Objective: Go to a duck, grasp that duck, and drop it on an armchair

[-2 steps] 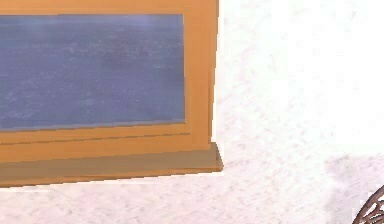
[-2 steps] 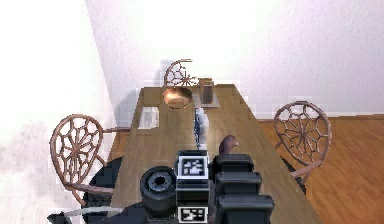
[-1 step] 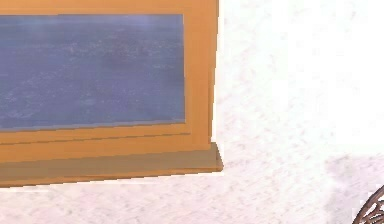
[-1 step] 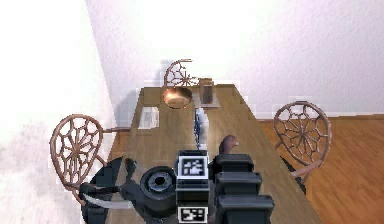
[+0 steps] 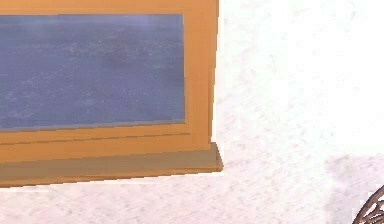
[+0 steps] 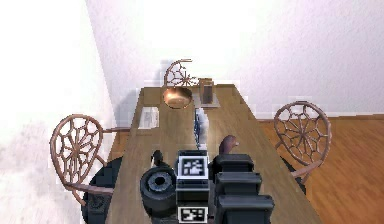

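Duck grasping here could knock the far bowl (image 6: 178, 97) off the cluttered table (image 6: 240, 115); whether the gripper (image 6: 156, 162) holds anything, I can't tell.

Table (image 6: 172, 150): smooth matt wood. Left chair (image 6: 78, 148): brown wirework back. Floor (image 6: 350, 170): wood planks. Frame (image 5: 203, 70): orange wood w/ dull blue pane.

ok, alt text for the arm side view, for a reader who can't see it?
A long wooden table runs away toward a white wall, with a left chair, a right chair and a far chair, all round-backed. A brownish bowl-like thing sits near its far end; the dark arm and its pincer show at the bottom edge.
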Tool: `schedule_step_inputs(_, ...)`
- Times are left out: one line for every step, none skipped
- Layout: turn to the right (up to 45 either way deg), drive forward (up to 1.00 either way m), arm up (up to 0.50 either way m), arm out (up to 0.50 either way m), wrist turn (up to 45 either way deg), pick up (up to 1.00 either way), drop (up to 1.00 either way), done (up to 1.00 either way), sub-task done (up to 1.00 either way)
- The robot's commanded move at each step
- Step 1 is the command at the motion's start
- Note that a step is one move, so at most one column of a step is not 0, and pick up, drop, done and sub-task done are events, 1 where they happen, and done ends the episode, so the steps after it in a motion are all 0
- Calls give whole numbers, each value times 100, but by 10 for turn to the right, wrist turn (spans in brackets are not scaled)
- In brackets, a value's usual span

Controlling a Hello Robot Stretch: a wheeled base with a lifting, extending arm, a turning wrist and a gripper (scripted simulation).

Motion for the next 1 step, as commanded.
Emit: schedule_step_inputs(0,0,0,0,120,0,0,0,0)
